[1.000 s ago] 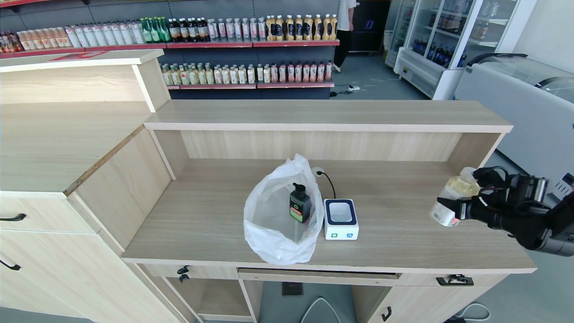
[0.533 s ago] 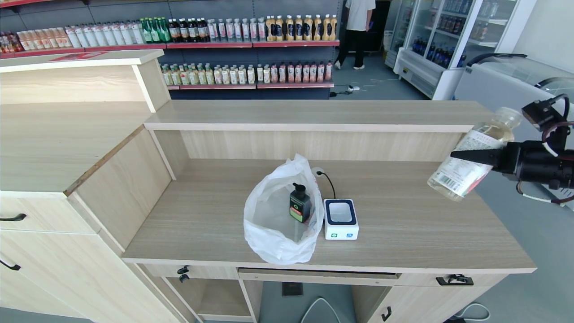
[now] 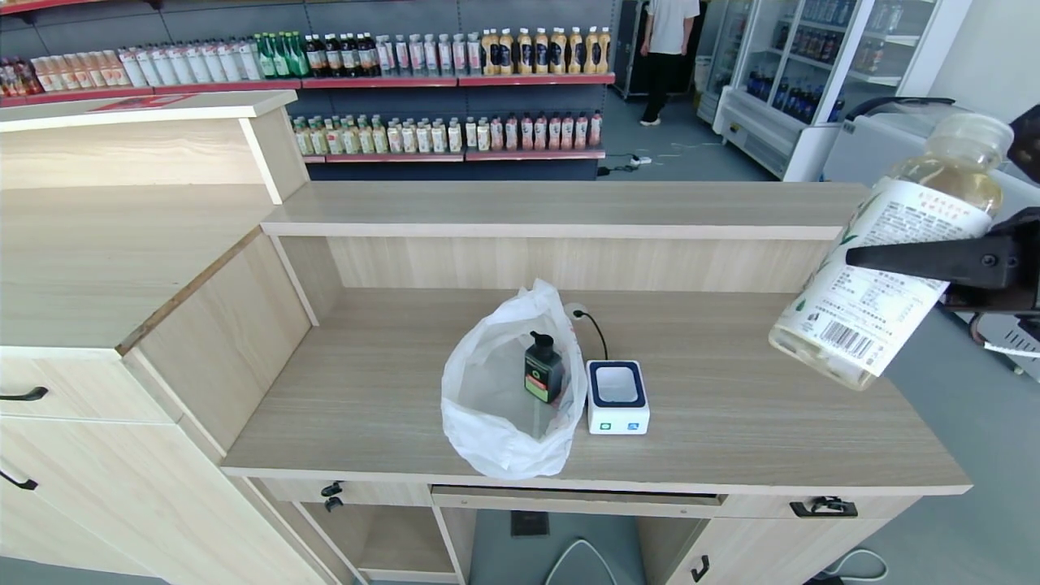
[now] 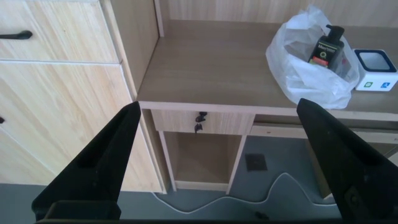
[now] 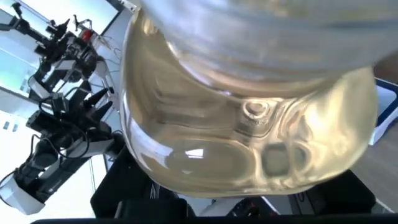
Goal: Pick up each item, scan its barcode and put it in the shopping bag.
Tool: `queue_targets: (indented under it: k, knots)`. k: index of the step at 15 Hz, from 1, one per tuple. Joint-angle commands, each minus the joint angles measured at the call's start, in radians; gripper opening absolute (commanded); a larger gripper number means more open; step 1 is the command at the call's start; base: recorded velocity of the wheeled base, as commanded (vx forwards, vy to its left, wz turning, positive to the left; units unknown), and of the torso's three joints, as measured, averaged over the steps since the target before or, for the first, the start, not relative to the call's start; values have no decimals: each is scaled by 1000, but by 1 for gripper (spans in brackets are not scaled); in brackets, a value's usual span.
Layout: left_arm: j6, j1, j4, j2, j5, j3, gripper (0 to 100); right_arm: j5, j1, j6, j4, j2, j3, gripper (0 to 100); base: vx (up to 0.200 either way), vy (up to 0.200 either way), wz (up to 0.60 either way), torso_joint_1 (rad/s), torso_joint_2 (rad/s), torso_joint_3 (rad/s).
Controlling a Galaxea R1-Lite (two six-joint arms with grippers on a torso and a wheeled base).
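Left gripper [image 4: 214, 162]: fingers spread wide, empty, raised before the counter's [image 3: 731, 406] left front corner.
Right gripper [image 3: 894, 260]: clamped around the bottle, raised above the counter's right end.
Bottle [image 3: 861, 325]: pale liquid, tilted, cap uppermost, barcode showing near its base.
Shopping bag [image 3: 487, 406]: white, open, mid-counter, a dark pump bottle [image 3: 543, 370] upright inside.
Scanner [image 3: 617, 396]: just beside the bag, on its right.

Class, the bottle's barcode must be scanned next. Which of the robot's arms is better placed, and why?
Right. The right gripper is shut on the bottle, tilted above the counter at its right end, barcode showing, with the scanner mid-counter. The left gripper is open and empty, off the counter's left front.
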Motion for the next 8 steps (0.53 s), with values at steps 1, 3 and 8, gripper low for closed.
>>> queue_targets:
  k: [1,3,8]
  knots:
    - [-1,1,0,0,0,0,100,0,85,0,7,-83,37,0,0,0,0,0,0,0]
    - [-1,1,0,0,0,0,100,-1,121,-1,7,-116,77,0,0,0,0,0,0,0]
    - [-1,1,0,0,0,0,100,-1,157,-1,100,-213,129,0,0,0,0,0,0,0]
